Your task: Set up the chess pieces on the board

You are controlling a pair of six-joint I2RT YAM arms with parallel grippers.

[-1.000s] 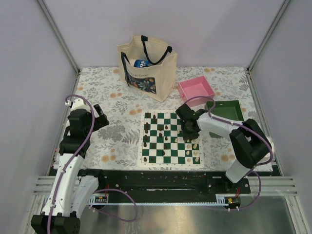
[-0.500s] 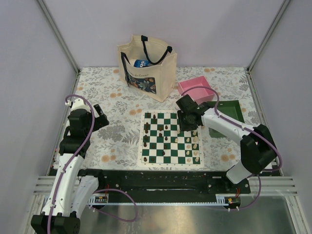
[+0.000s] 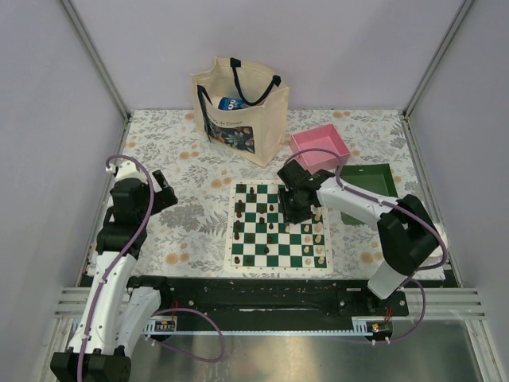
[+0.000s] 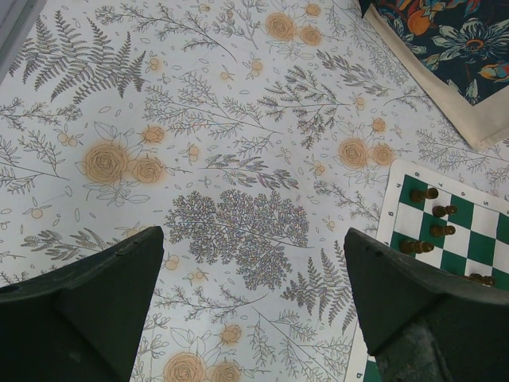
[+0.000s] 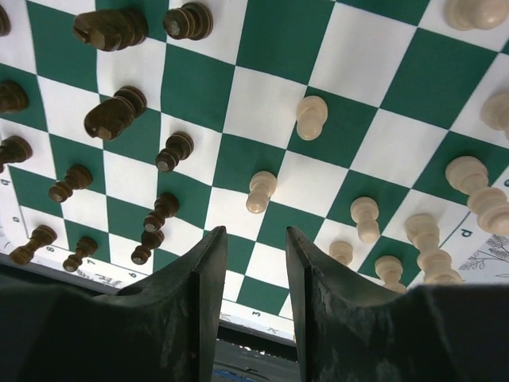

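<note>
Top view: right pincer (image 3: 294, 211) low over far-right part of board (image 3: 278, 267), among pieces (image 3: 319, 239). Left pincer (image 3: 165, 191) well apart over worktop (image 3: 183, 159), left of board. Right arm nearer.

Left wrist: left pincer (image 4: 253, 235) spread wide, empty. Board corner (image 4: 391, 208) off to right.

Right wrist: right pincer (image 5: 254, 235) narrowly parted, gripping nothing. Cream pawn (image 5: 260, 191) straight ahead of gap, upright, long axis vertical; probably next target. Dark pieces (image 5: 111, 115) to left, cream pieces (image 5: 469, 179) to right.
</note>
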